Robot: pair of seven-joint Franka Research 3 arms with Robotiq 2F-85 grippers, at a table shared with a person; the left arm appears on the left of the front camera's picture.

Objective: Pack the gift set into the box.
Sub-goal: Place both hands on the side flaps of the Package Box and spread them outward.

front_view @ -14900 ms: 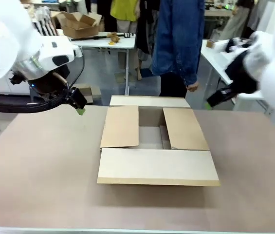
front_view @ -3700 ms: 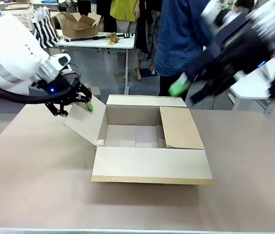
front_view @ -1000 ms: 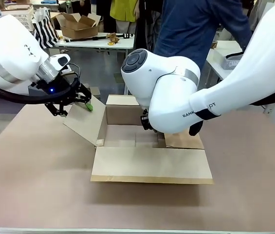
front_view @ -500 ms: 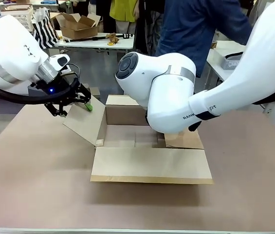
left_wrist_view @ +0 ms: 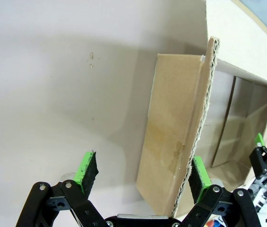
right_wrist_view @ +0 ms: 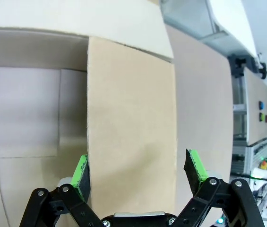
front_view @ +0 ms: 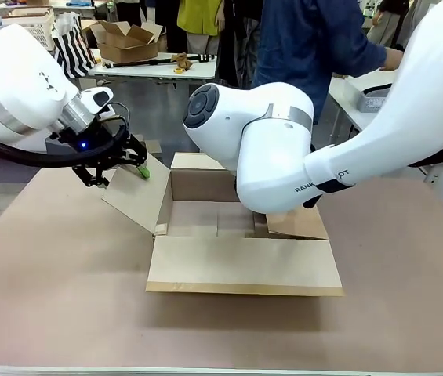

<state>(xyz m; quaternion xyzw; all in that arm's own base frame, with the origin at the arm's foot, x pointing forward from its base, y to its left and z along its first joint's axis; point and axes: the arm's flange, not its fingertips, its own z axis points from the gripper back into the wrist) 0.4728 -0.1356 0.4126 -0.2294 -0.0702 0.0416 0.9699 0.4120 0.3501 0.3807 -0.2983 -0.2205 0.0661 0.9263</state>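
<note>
Straddling box (left_wrist_view: 180, 142) flaps — both tools

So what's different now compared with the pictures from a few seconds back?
The box's left flap has been swung from lying over the opening to tilted outward, with the left end effector open astride its edge. The right arm has come in from the side and reached over the box, its open end effector now above the right flap. The near and far flaps stayed folded out, and the box shifted slightly to the left.
</note>
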